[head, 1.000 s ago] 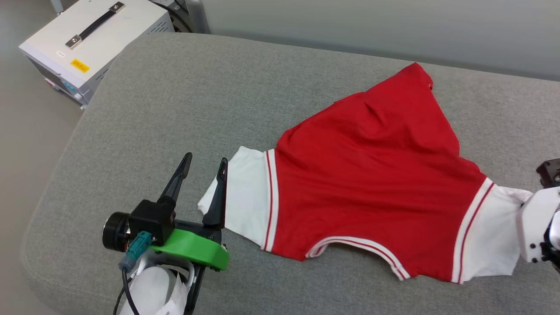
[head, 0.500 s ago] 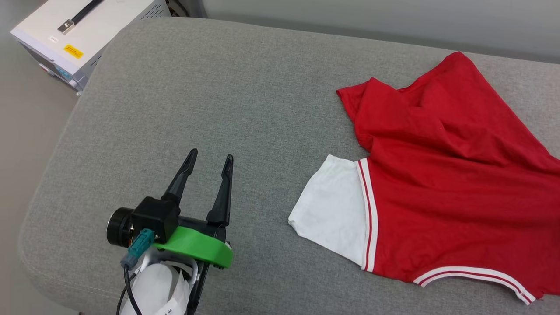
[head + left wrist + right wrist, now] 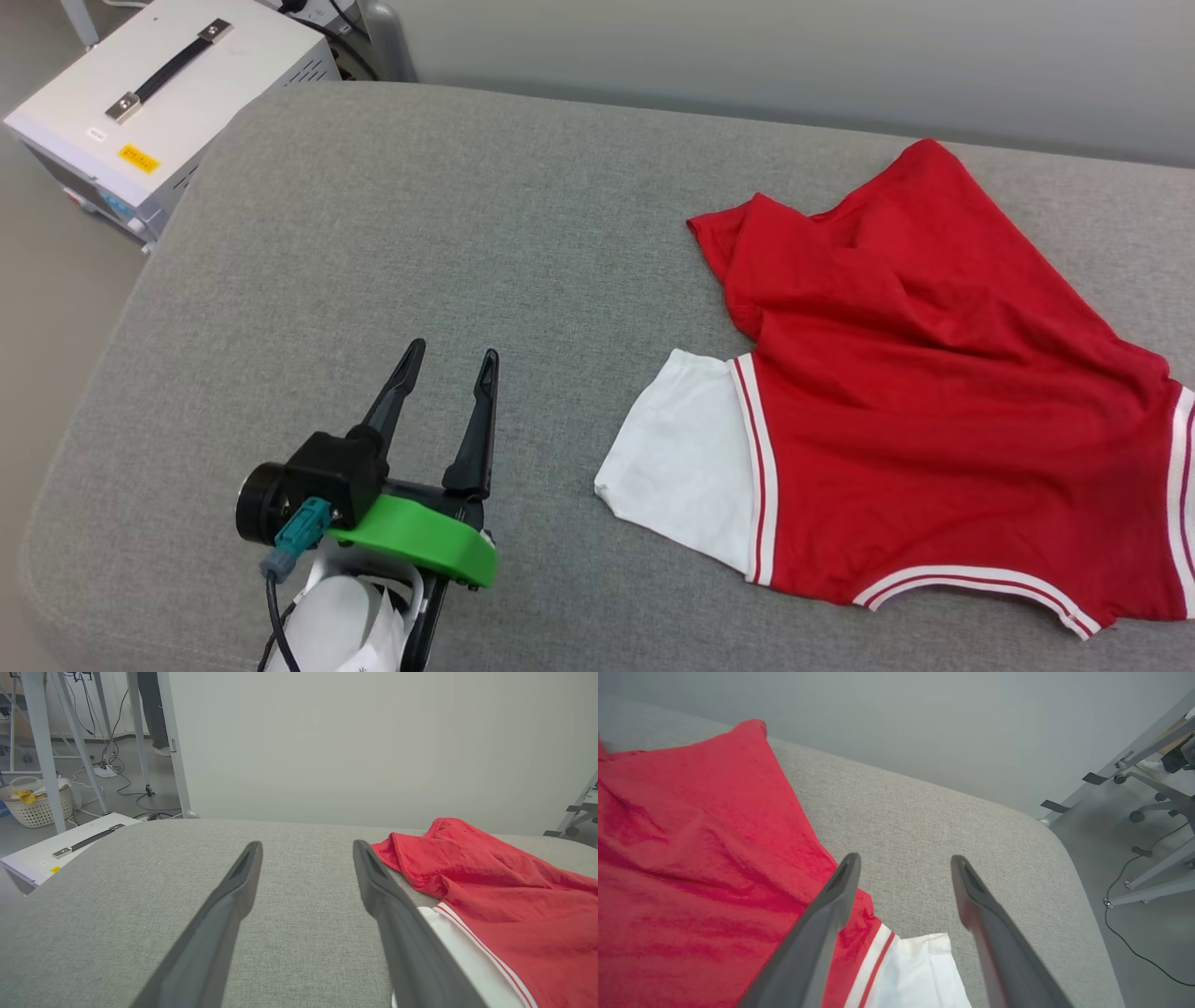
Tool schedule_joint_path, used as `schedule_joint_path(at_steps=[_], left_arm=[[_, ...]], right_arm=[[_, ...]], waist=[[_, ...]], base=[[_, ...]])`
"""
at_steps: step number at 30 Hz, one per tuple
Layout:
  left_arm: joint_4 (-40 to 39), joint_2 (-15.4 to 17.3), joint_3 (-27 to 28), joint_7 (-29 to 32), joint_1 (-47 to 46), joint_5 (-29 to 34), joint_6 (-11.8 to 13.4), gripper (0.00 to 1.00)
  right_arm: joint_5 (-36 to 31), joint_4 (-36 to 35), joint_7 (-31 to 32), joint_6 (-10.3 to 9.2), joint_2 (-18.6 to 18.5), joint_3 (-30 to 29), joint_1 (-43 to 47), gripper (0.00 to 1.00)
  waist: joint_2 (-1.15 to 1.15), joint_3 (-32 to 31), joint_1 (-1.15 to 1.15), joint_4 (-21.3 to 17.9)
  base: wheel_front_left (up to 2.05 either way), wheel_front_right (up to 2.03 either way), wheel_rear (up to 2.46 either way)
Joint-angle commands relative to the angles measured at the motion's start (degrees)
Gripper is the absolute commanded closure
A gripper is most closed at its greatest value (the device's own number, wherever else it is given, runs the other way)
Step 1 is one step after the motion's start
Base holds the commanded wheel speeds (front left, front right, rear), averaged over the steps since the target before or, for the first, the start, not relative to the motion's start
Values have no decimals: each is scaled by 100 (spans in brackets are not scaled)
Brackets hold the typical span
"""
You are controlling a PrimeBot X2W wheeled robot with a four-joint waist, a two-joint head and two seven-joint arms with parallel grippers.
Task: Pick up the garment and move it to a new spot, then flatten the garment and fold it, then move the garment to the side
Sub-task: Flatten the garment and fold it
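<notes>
The garment, a red T-shirt with white sleeves and striped trim, lies rumpled on the right half of the grey cushion, plain side up. My left gripper stands open to the left of its white sleeve, a hand's width away, nothing between the fingers. In the left wrist view the garment lies just right of the left gripper. In the right wrist view my right gripper is open above the garment's other white sleeve, with the cloth lying loose below it.
A white equipment case with a black handle stands on the floor off the cushion's far left corner. A pale wall runs behind the cushion. Metal stand legs and cables are on the floor to the right.
My right gripper has opened and let go of the white sleeve. The garment was dragged to the right, away from my left gripper. The head camera has also shifted.
</notes>
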Motion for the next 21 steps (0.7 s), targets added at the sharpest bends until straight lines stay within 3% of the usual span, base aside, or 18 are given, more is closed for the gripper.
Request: schedule_joint_path(at_steps=[1, 11, 21], left_arm=[[25, 16, -2, -34, 83, -75, -16, 0], [89, -6, -79, -34, 377, -242, -16, 0], [324, 14, -345, -34, 583, -353, -16, 0]], right_arm=[[66, -167, -260, -5, 130, -78, 43, 0], [704, -1828, -1727, -5, 1361, -80, 1229, 0], [829, -2556, -2064, -5, 2012, 115, 2093, 0]], waist=[[69, -238, 0, -228], [69, -599, 0, -578], [69, -730, 0, -689]], base=[[0, 0, 0], [0, 0, 0], [0, 0, 0]])
